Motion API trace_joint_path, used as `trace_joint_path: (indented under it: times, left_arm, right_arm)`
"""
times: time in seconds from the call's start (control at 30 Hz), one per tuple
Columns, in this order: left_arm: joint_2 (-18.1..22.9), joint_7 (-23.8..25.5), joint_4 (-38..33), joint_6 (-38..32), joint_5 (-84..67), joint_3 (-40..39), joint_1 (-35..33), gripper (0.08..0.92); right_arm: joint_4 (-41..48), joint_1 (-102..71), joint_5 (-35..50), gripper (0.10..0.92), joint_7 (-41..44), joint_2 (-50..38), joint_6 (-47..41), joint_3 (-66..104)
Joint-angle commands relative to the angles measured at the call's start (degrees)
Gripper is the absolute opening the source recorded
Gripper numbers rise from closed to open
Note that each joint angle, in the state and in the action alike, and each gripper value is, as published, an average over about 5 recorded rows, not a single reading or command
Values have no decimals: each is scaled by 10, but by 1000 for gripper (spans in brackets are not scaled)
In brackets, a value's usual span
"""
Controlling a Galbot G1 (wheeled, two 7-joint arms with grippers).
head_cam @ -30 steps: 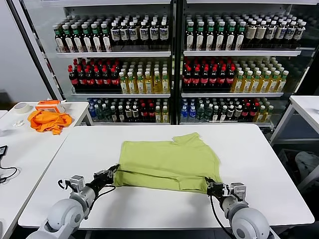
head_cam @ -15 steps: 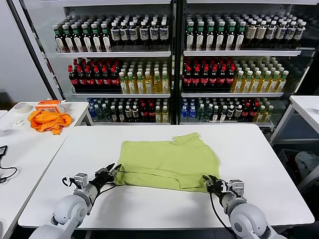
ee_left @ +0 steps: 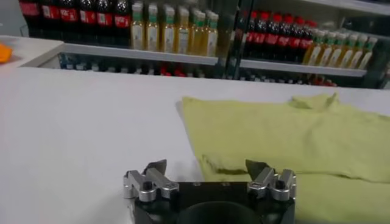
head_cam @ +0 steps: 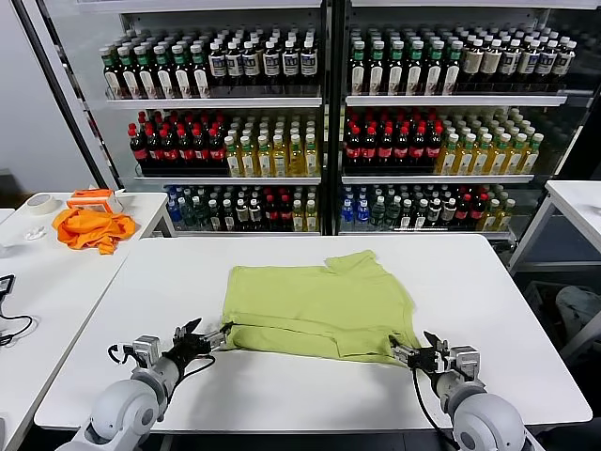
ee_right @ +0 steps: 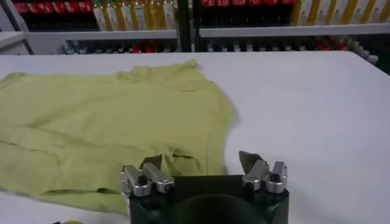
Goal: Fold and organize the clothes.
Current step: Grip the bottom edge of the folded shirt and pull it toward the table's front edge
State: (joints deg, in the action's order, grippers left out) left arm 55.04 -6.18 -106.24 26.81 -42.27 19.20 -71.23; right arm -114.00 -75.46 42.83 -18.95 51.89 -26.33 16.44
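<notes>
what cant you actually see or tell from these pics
- Underside of the lime T-shirt: in every view its own top layer covers it.
- Labels on the shelf bottles: too small in the head view.
- The item beside the orange cloth: too small to identify.
- Left end effector and right end effector, both open: each wrist view's edge cuts off the body.

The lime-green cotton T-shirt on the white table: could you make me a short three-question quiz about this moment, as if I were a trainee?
1. True or false: the lime-green cotton T-shirt lies partly folded on the white table.
2. Is the left gripper gripping the shirt? A) yes B) no, open beside the near left corner
3. Fill in: the right gripper is ____ at the shirt's near right corner.

Key: 1 true; 2 B; 3 open.
</notes>
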Motion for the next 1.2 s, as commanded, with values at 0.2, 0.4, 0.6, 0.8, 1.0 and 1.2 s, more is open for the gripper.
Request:
trace_joint_path:
  times: [0.2, 0.4, 0.6, 0.8, 1.0, 1.2]
  left_arm:
    - [6, -31, -35, 45, 10, 0, -35, 772]
    - [11, -23, -36, 45, 13, -8, -35, 603]
    - [16, -13, -30, 45, 25, -15, -29, 430]
    - [15, -1, -32, 45, 47, -16, -28, 265]
    - [-18, -5, -97, 45, 53, 16, -96, 110]
    - [-43, -20, -179, 30, 74, 52, -205, 85]
  right_arm:
    - [15, -26, 2, 707, -3, 2, 26, -4]
    - [13, -29, 15, 534, -3, 5, 24, -8]
    - [11, -28, 11, 361, 0, 7, 29, -7]
    - [-31, -68, 5, 188, 4, -9, 22, 17]
    - [-108, -158, 3, 124, 4, -14, 14, 74]
    - [-146, -219, -29, 124, 4, -14, 14, 82]
